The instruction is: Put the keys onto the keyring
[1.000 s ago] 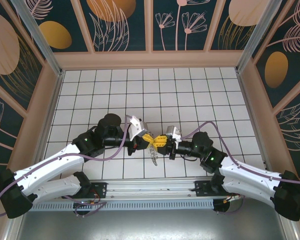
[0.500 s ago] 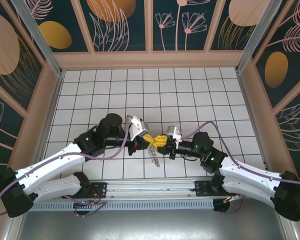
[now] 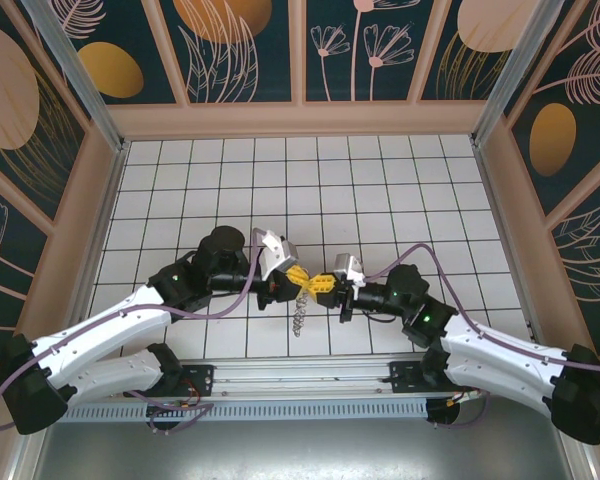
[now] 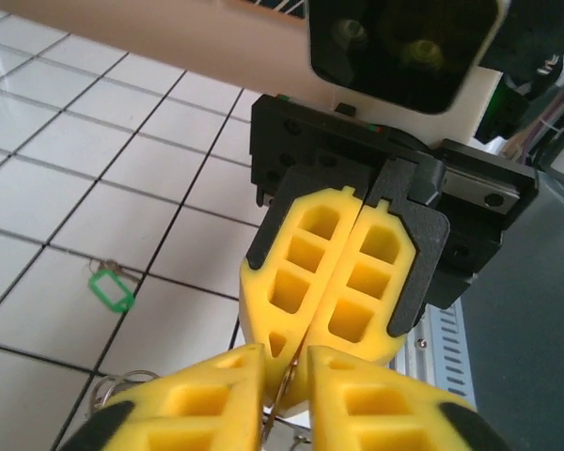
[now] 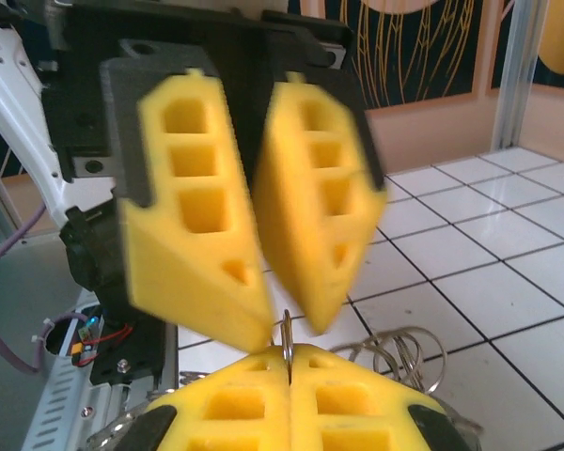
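**Keyring pinched between two meeting claws**

One keyring (image 5: 287, 331) stands upright as a thin metal loop, its lower edge clamped in the seam of the right gripper (image 5: 289, 362), whose yellow fingers are pressed together on it. Directly at 12 o'clock of that seam, the left gripper (image 5: 282, 319) faces it with its fingertips a little apart, straddling the top of the loop.

From the top camera, one bunch of grey metal rings (image 3: 299, 315) dangles at 6 o'clock below the point where the two claws meet. They are too small to count. Half a second ago its tail trailed toward 5 o'clock; it now points nearer 7.

One green key (image 4: 111, 288) tag lies flat on the white tiled table (image 3: 380, 200), at 9 o'clock of the grippers in the left wrist view and well apart from them.
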You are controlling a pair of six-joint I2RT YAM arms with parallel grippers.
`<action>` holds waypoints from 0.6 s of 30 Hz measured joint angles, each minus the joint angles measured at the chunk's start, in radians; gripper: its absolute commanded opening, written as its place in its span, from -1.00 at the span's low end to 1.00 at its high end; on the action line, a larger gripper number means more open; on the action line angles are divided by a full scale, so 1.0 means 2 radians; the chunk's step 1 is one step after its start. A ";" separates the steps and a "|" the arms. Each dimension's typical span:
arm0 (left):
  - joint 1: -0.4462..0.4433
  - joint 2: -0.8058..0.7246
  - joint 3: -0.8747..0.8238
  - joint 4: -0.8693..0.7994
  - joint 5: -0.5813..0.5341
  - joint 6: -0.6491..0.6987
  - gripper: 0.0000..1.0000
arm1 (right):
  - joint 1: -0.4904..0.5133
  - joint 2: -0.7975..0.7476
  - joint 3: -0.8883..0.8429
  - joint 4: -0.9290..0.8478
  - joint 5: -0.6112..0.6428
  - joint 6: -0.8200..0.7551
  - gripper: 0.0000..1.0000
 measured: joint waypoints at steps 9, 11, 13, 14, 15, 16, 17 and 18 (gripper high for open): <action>0.000 -0.080 -0.085 0.108 -0.013 -0.061 -0.38 | 0.001 -0.033 -0.011 0.005 -0.003 0.000 -1.00; 0.000 -0.080 -0.092 0.122 -0.012 -0.069 -0.44 | 0.001 -0.037 -0.016 0.005 -0.009 0.001 -1.00; 0.000 -0.075 -0.094 0.132 -0.009 -0.075 -0.47 | 0.001 -0.041 -0.019 0.005 -0.014 0.001 -1.00; 0.000 -0.073 -0.094 0.135 -0.007 -0.077 -0.46 | 0.001 -0.042 -0.019 0.005 -0.016 0.001 -1.00; 0.000 -0.071 -0.094 0.138 -0.005 -0.079 -0.47 | 0.001 -0.043 -0.019 0.006 -0.018 0.001 -1.00; 0.000 -0.070 -0.094 0.140 -0.002 -0.079 -0.46 | 0.001 -0.044 -0.020 0.007 -0.020 0.001 -1.00; 0.000 -0.070 -0.094 0.142 0.001 -0.080 -0.46 | 0.001 -0.044 -0.020 0.009 -0.023 0.001 -1.00; 0.000 -0.069 -0.094 0.143 0.003 -0.080 -0.46 | 0.001 -0.045 -0.020 0.010 -0.025 0.001 -1.00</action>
